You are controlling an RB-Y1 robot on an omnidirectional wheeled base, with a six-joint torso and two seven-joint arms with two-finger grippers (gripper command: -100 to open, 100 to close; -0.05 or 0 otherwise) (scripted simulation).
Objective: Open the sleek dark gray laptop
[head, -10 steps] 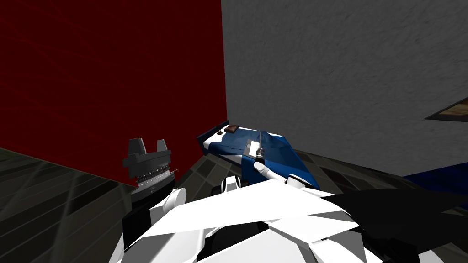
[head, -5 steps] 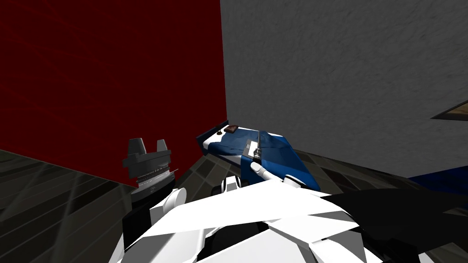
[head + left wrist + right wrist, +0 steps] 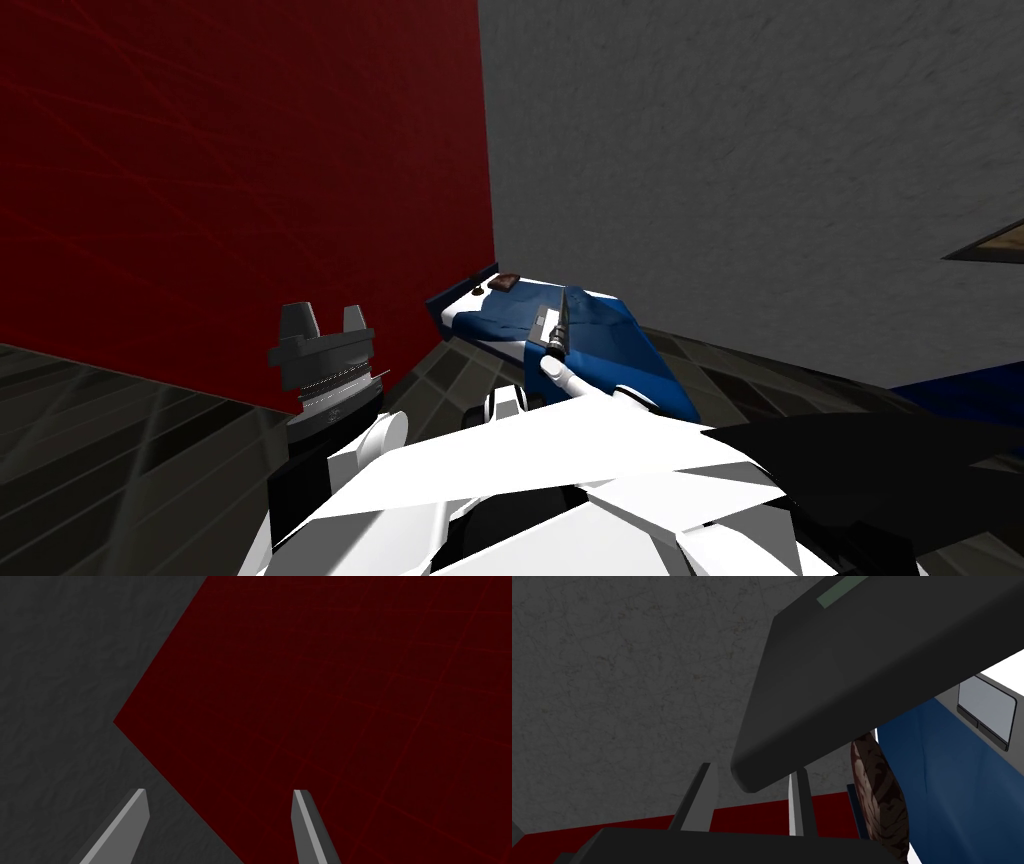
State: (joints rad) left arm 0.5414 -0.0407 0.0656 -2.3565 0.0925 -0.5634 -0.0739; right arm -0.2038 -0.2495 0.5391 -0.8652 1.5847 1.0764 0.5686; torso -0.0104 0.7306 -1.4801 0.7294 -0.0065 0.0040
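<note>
The dark grey laptop lies on a bed with a blue cover. In the right wrist view its lid stands lifted off the light grey base, whose trackpad shows beneath. My right gripper has a corner of the lid between its narrowed fingers; in the head view this gripper sits at the laptop's near edge. My left gripper is held up at the left, away from the bed, and its fingers stand open and empty.
A brown mottled object lies on the bed just beyond the laptop, near the headboard. The bed sits in a corner between a dark red wall and a grey wall. Dark tiled floor surrounds it.
My right hand has shifted slightly left and the laptop lid has swung up; the pale patch of the laptop in the head view has narrowed. The left arm has not moved.
</note>
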